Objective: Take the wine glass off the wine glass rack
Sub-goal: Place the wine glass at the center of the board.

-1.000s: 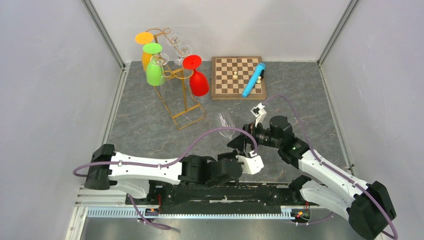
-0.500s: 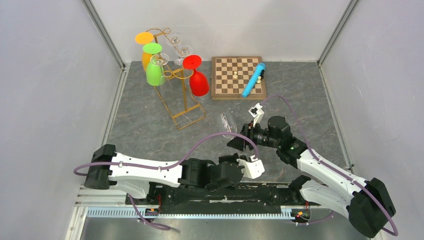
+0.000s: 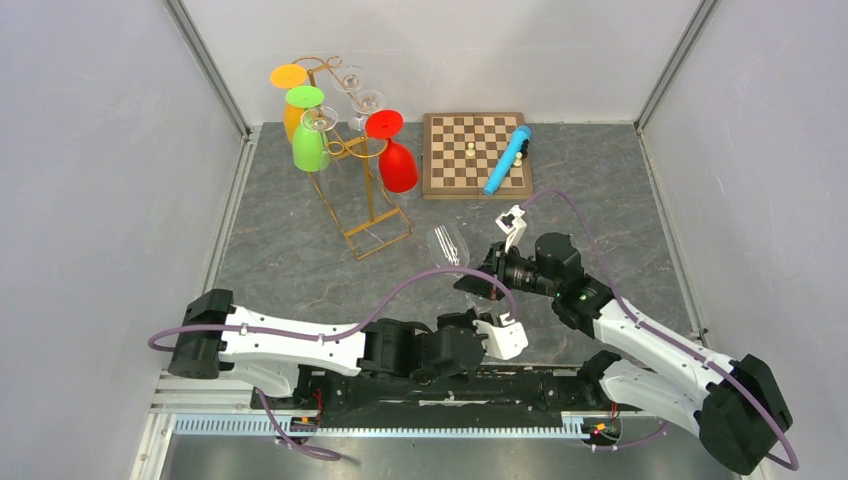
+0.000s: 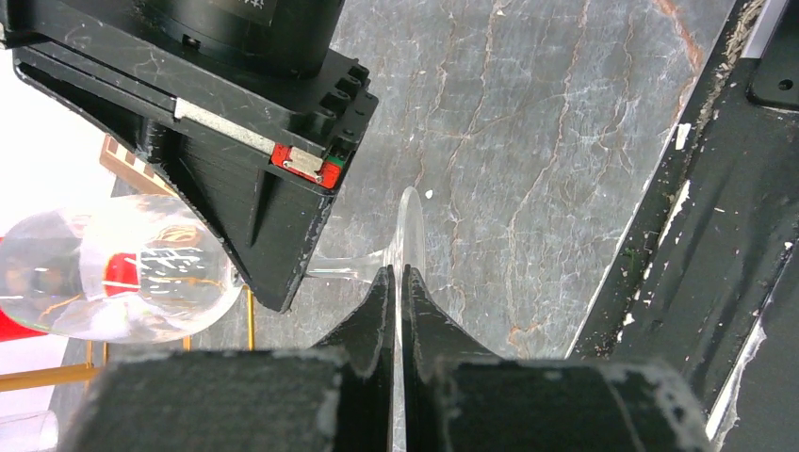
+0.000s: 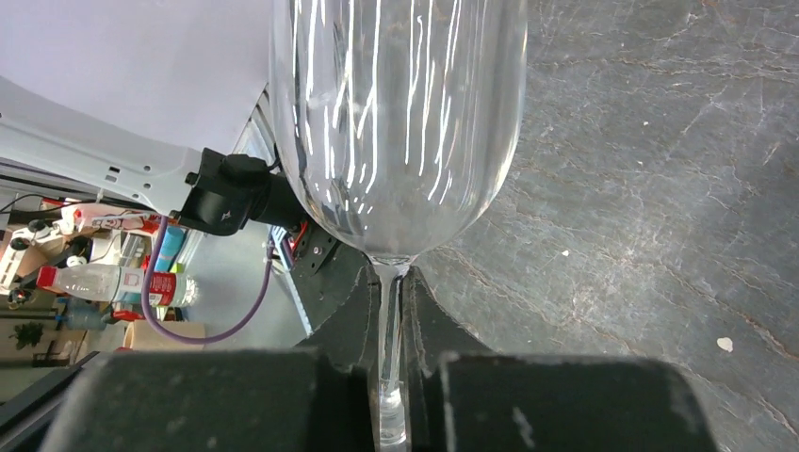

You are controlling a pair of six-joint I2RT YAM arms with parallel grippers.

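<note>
A clear wine glass (image 3: 449, 245) lies tilted in the air above the grey floor, off the gold wine glass rack (image 3: 362, 195). My right gripper (image 3: 478, 283) is shut on its stem (image 5: 389, 311), just below the smooth bowl (image 5: 396, 113). My left gripper (image 4: 396, 273) is shut on the thin edge of the glass's foot (image 4: 409, 221). In the left wrist view the bowl (image 4: 113, 282) shows at the left, behind the black body of the right gripper (image 4: 236, 141).
Orange (image 3: 289, 80), green (image 3: 308, 145) and red (image 3: 397, 165) glasses and clear ones (image 3: 358, 92) hang on the rack at the back left. A wooden chessboard (image 3: 460, 153) with a blue cylinder (image 3: 507, 160) and small pieces lies at the back. White walls enclose the floor.
My right gripper has closed from wide open onto the glass's stem. The left gripper stayed shut on the foot, and the glass shifted slightly.
</note>
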